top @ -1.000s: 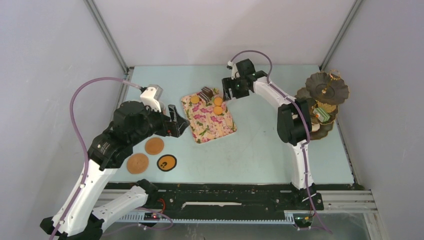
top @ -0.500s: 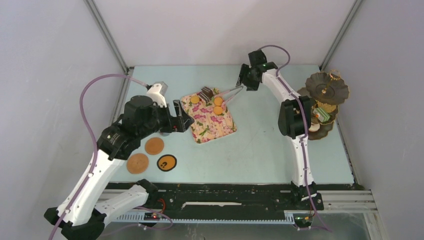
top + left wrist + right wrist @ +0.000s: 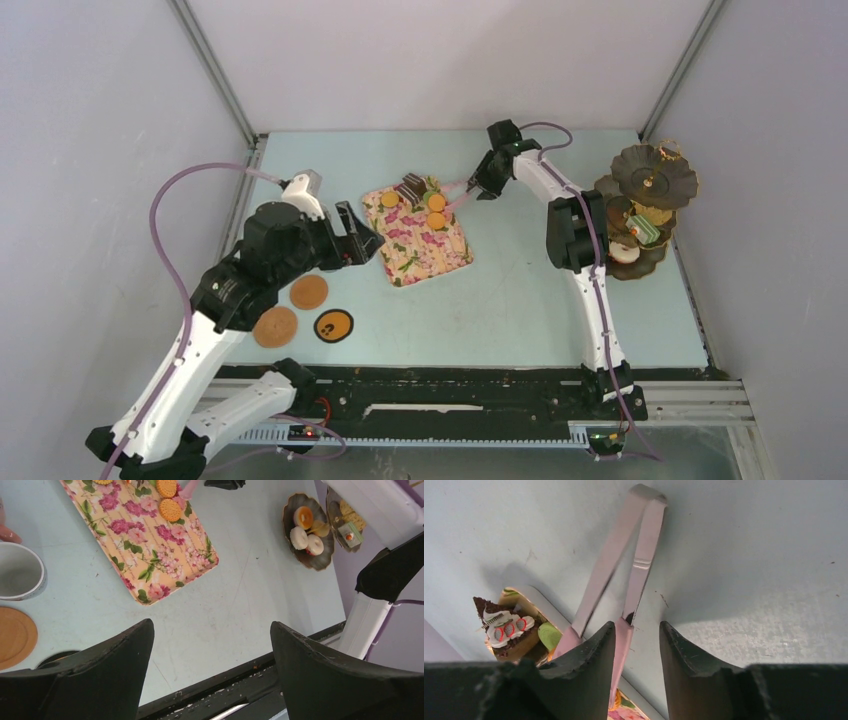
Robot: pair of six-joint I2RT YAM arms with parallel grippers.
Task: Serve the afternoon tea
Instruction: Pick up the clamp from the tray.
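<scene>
On the floral tray point(image 3: 420, 250) lie round biscuits point(image 3: 437, 203) and a chocolate cake slice point(image 3: 410, 187), which the right wrist view also shows point(image 3: 506, 627). The dark three-tier stand point(image 3: 655, 175) at the right edge holds a green cake slice point(image 3: 648, 232) and donuts point(image 3: 300, 537). My right gripper point(image 3: 478, 187) is low over the pink tongs point(image 3: 624, 580). One tong arm lies between its open jaws point(image 3: 638, 625), against the left finger point(image 3: 594, 650), with a gap to the right finger. My left gripper point(image 3: 352, 235) hangs open and empty point(image 3: 210, 627) left of the tray. A grey mug point(image 3: 20, 572) stands near it.
Two cork coasters point(image 3: 309, 291) point(image 3: 275, 326) and a dark coaster point(image 3: 333, 326) lie at the front left. A pink mug's edge point(image 3: 6, 530) shows behind the grey one. The enclosure walls stand close behind the tongs and beside the stand.
My right gripper left the tray's far corner, swung back and right, then came down over the tongs with its jaws narrowing. The left arm shifted only slightly.
</scene>
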